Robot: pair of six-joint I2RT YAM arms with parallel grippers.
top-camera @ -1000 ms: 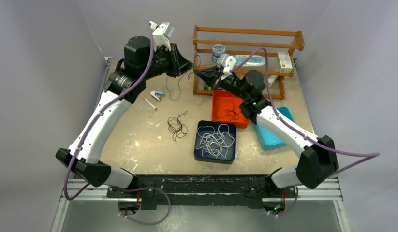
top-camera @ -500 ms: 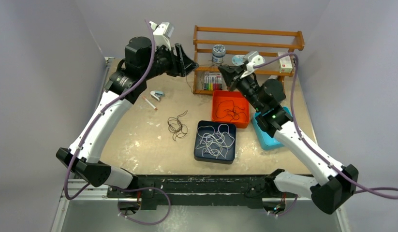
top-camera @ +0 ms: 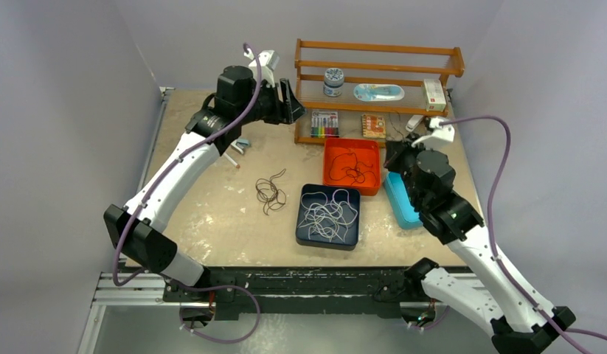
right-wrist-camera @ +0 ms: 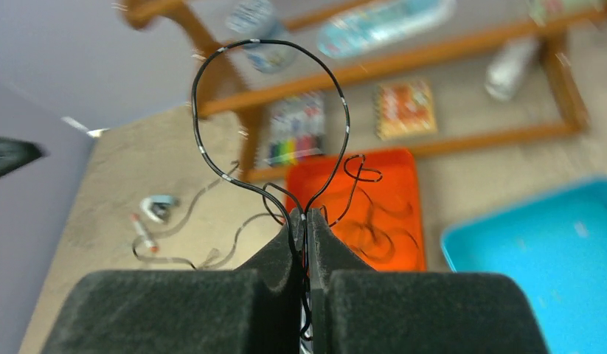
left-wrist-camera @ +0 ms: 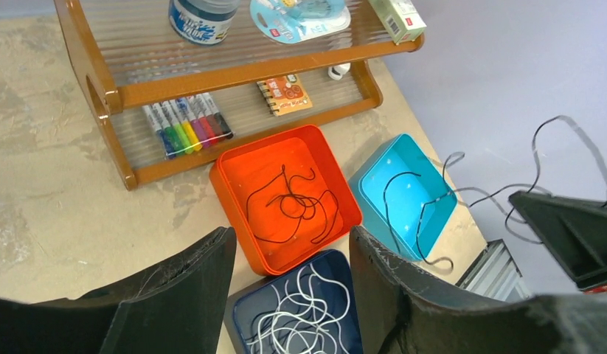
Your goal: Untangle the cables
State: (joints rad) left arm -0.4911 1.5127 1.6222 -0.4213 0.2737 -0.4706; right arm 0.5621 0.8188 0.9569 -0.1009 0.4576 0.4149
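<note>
My right gripper [right-wrist-camera: 306, 217] is shut on a thin black cable [right-wrist-camera: 271, 42], which loops up in front of its fingers. In the top view this gripper [top-camera: 395, 151] hangs between the orange tray [top-camera: 331, 151] and the teal tray [top-camera: 397, 209]. The held cable trails over the teal tray [left-wrist-camera: 427, 171]. My left gripper [top-camera: 290, 102] stands open and empty, raised near the shelf's left end. Another black cable [left-wrist-camera: 294, 207] lies in the orange tray [left-wrist-camera: 245, 158]. A white cable [top-camera: 328, 214] fills the dark blue tray [top-camera: 303, 231]. A brown cable [top-camera: 269, 194] lies bunched on the table.
A wooden shelf [top-camera: 377, 50] at the back holds a jar [top-camera: 333, 80], markers [top-camera: 324, 123], a small notebook [top-camera: 372, 126] and a box [top-camera: 434, 94]. A pen [top-camera: 231, 159] and a small blue item [top-camera: 241, 144] lie on the table under the left arm.
The left gripper opened and let go of the black cable. The right arm swung right and away from the shelf, toward the teal tray, carrying that cable. The left arm lowered slightly.
</note>
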